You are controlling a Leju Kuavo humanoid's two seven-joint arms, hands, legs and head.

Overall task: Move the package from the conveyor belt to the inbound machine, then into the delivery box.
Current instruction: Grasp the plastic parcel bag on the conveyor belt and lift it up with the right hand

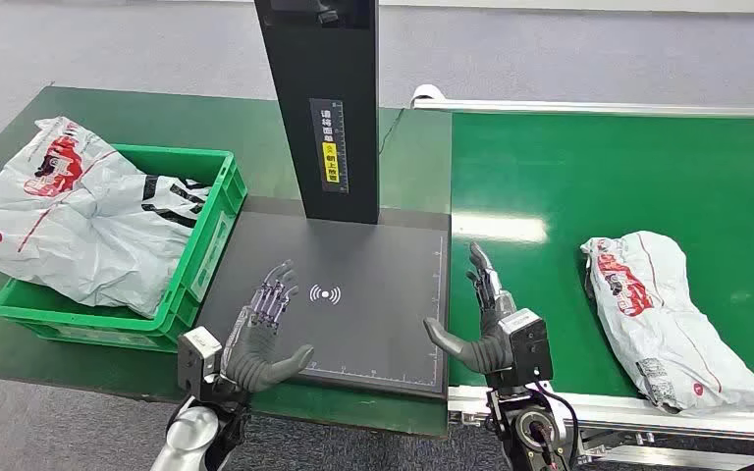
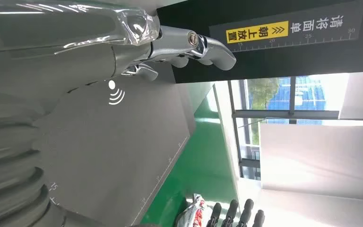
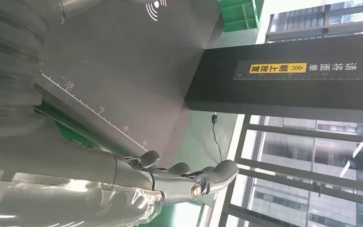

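A white plastic package with red print [image 1: 666,312] lies on the green conveyor belt [image 1: 589,177], to the right of my right hand. My right hand [image 1: 489,319] hovers open over the right edge of the dark scanner plate [image 1: 353,285] of the inbound machine, fingers straight and pointing forward. My left hand [image 1: 260,334] is open over the plate's left part, near the white wireless mark [image 1: 325,293]. Neither hand holds anything. In the left wrist view the fingers [image 2: 203,45] stretch toward the machine's black post [image 2: 283,42]. The green delivery box [image 1: 191,245] stands left of the plate.
The machine's black post [image 1: 324,98] rises from the back of the plate. The green box holds white packages [image 1: 69,221] piled above its rim. The package's corner [image 2: 196,210] appears in the left wrist view. The grey floor lies beyond the table.
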